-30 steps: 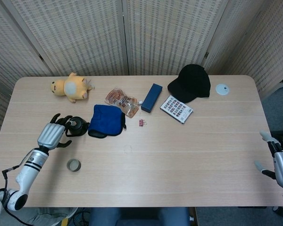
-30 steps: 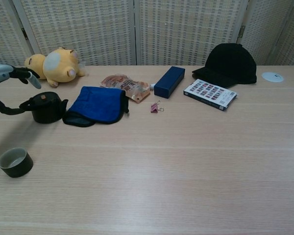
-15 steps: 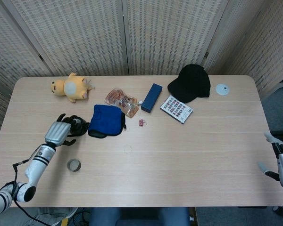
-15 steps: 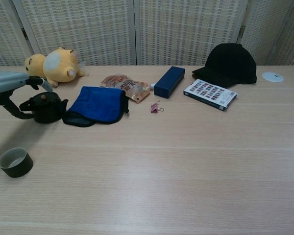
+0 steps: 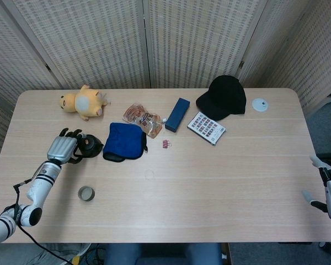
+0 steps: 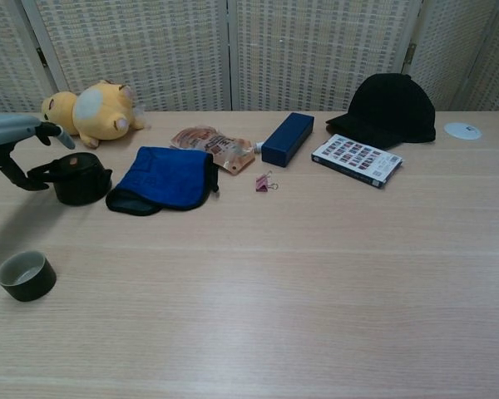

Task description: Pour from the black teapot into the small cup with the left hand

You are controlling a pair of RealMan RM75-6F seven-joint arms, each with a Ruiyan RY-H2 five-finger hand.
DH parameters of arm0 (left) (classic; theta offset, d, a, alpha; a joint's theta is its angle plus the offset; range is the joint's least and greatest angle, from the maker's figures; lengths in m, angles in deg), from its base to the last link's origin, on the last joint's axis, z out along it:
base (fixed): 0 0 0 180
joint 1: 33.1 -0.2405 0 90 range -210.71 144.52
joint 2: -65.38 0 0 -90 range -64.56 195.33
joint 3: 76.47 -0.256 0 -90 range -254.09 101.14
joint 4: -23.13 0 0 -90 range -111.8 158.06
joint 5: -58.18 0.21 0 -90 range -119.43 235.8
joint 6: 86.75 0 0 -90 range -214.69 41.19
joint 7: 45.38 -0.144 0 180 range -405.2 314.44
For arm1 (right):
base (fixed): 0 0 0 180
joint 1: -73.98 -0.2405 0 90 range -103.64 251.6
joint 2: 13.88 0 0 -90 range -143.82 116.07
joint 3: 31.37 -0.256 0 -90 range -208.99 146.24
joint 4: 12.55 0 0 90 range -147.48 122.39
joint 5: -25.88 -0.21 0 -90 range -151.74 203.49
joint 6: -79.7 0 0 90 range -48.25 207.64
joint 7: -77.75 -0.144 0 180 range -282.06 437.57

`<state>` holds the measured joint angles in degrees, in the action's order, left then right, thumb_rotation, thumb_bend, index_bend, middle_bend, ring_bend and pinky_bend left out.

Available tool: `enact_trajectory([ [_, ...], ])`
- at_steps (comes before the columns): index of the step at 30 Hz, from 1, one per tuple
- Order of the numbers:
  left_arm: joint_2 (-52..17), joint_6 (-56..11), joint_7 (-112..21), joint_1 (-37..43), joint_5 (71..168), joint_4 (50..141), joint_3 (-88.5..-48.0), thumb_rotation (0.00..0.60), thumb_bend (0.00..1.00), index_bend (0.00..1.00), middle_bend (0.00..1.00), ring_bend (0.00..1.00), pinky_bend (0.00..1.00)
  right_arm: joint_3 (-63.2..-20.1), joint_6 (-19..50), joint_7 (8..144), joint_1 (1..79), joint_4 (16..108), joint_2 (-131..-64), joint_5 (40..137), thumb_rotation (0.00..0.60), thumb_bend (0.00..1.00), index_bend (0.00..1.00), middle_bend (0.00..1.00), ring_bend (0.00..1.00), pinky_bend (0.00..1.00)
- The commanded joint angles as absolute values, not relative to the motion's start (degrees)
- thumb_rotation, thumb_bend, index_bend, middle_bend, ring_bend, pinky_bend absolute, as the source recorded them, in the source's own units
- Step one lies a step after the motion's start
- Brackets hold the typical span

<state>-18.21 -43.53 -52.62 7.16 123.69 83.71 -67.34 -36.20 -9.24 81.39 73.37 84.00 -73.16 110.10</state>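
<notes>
On the desk (image 5: pixel 209 182), the teapot (image 6: pixel 76 178) sits at the left, just left of the cloth (image 6: pixel 165 178). The left hand (image 5: pixel 62 149) is at the teapot's left side. The cup (image 6: pixel 23 275) lies nearer the front edge, apart from the teapot. The plush (image 6: pixel 87 112) lies behind the teapot. Right of the cloth come the packet (image 6: pixel 214 146), the clip (image 6: pixel 264 183), the box (image 6: pixel 287 138), the booklet (image 6: pixel 356 159) and, behind it, the cap (image 6: pixel 390 108). The disc (image 6: pixel 463 130) lies far right. The right hand (image 5: pixel 330 190) is off the desk's right edge.
</notes>
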Motion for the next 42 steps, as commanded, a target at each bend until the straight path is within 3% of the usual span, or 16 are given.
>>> enact_trajectory([
  [1,-18.6,-44.0,-52.1,7.5,123.3,82.2,-67.0,0.6,0.27,0.18,0.09,0.16,0.0,-36.2,-9.2,81.5,73.3,84.1,-73.2,110.1,0.6,0.16,0.16,0.28,0.16,0.18],
  [11,-20.5,-46.7,-50.1,8.5,122.7,75.7,-66.9,0.6,0.27,0.18,0.09,0.16,0.0,-36.3,-9.4,82.1,73.5,84.7,-73.1,110.1,0.6,0.16,0.16,0.28,0.16,0.18],
  [19,-17.3,-38.4,-45.9,5.3,128.9,81.1,-68.4,0.6,0.27,0.25,0.1,0.17,0.0,-36.3,-9.1,82.1,73.3,84.7,-73.1,110.2,0.6,0.16,0.16,0.28,0.16,0.18],
  [27,-17.1,-31.8,-39.8,4.1,137.2,81.1,-70.8,0.6,0.27,0.39,0.26,0.28,0.0,-36.3,-9.2,82.1,73.3,84.7,-73.2,110.5,0.6,0.16,0.16,0.28,0.16,0.18],
  [42,-18.4,-30.7,-37.9,4.6,141.0,77.6,-72.7,0.6,0.27,0.37,0.35,0.35,0.0,-36.1,-10.1,82.1,73.9,84.9,-73.0,110.9,0.6,0.16,0.16,0.28,0.16,0.18],
])
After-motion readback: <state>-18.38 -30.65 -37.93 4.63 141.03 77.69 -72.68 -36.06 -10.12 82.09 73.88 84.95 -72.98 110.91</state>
